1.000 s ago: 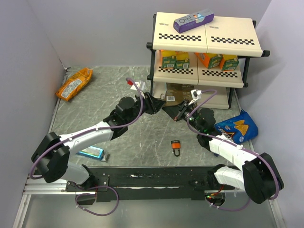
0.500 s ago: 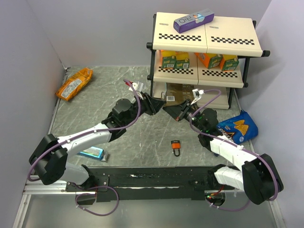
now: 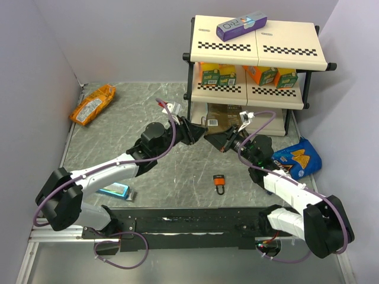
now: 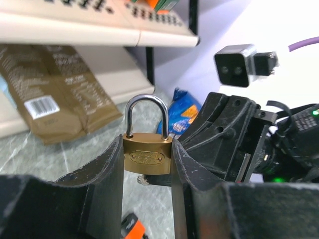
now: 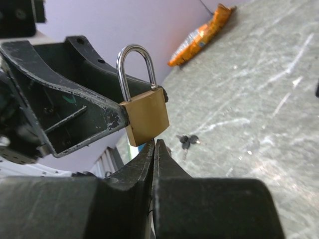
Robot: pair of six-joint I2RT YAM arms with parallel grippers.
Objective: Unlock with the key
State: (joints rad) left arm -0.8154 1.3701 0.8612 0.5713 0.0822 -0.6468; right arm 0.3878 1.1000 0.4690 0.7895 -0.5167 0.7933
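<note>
My left gripper [image 4: 147,149] is shut on a brass padlock [image 4: 145,155] and holds it upright in the air in front of the shelf, its steel shackle on top. My right gripper [image 5: 154,143] is shut, and its tips touch the underside of the brass padlock [image 5: 145,117]. A small silvery bit [image 4: 142,179] shows at those tips; I cannot tell what it is. The key [image 5: 188,141], a tiny bunch with black heads, lies on the table below. From above, the left gripper [image 3: 198,131] and the right gripper [image 3: 208,136] meet tip to tip.
An orange-red padlock [image 3: 219,181] lies on the table between the arms. Behind the grippers stands the shelf [image 3: 254,59], with a brown bag [image 3: 222,115] under it and a purple box [image 3: 241,25] on top. A blue chip bag [image 3: 296,158] lies right, an orange snack bag [image 3: 93,104] far left, a blue packet [image 3: 113,190] near left.
Both grippers have hardly moved and stay tip to tip. The brass padlock remains in the left gripper.
</note>
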